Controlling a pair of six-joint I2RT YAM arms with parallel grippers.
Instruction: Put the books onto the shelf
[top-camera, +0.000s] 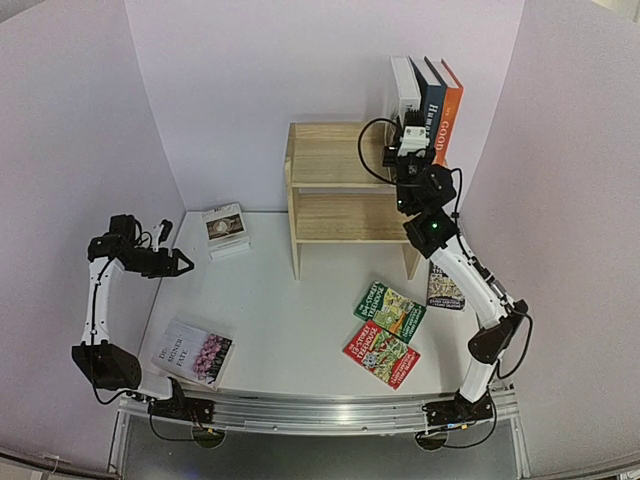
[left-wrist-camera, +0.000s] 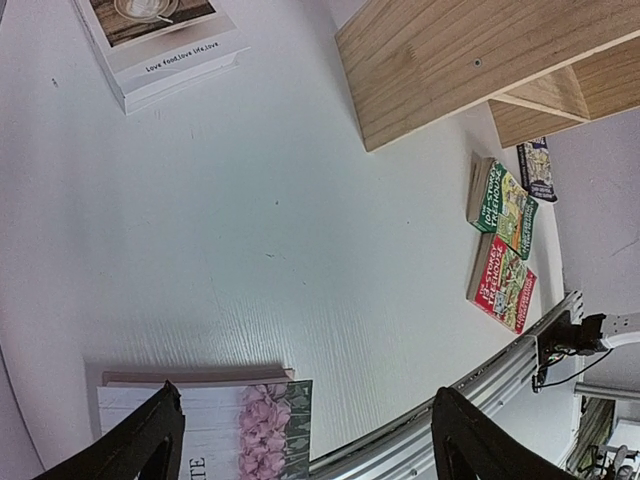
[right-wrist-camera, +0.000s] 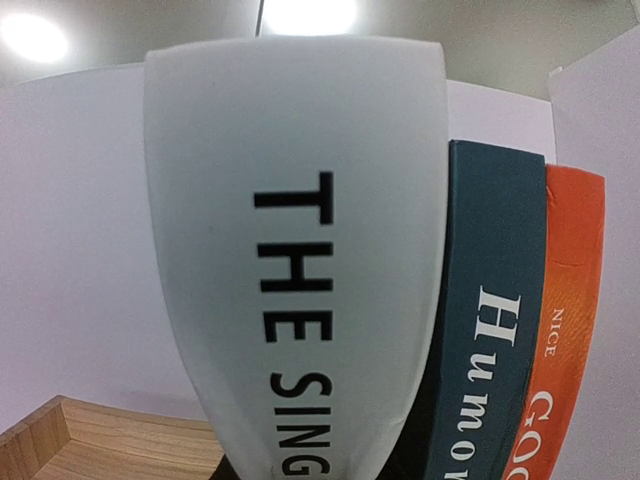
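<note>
The right hand (top-camera: 413, 140) sits at the foot of a thick white book with black spine lettering (top-camera: 405, 88) and is closed onto its lower end. In the right wrist view the spine fills the frame and reads "THE SING" before the bottom edge cuts it off. Only dark slivers beside its base hint at the fingers. The book stands upright at the right end of the top of the small two-tier light-wood shelf (top-camera: 335, 160). It touches a navy book marked "Humor" (top-camera: 432, 100), which in turn touches an orange book marked "GOOD" (top-camera: 451, 110). Both of those titles are cropped low in the wrist view. From above, the arm hides where the three books meet the shelf's top.

The left hand (top-camera: 183, 264) hovers over the left side of the white worktop (top-camera: 290, 300). Its two dark fingers (left-wrist-camera: 140, 445) are spread wide with nothing between them. Its wrist view shows a pale book with pink flowers on its cover (left-wrist-camera: 250, 430) lying flat, cropped by the frame's bottom edge.

A small white book with a photograph cover (top-camera: 225, 230) lies flat near the shelf's left side, with its top cut off in the left wrist view. A green illustrated paperback (top-camera: 390, 310) and a red illustrated paperback (top-camera: 381, 353) lie flat, side by side, right of centre. A dark-covered paperback (top-camera: 445, 290) lies by the shelf's right leg, partly under the right arm, and its title is too small to read.
</note>
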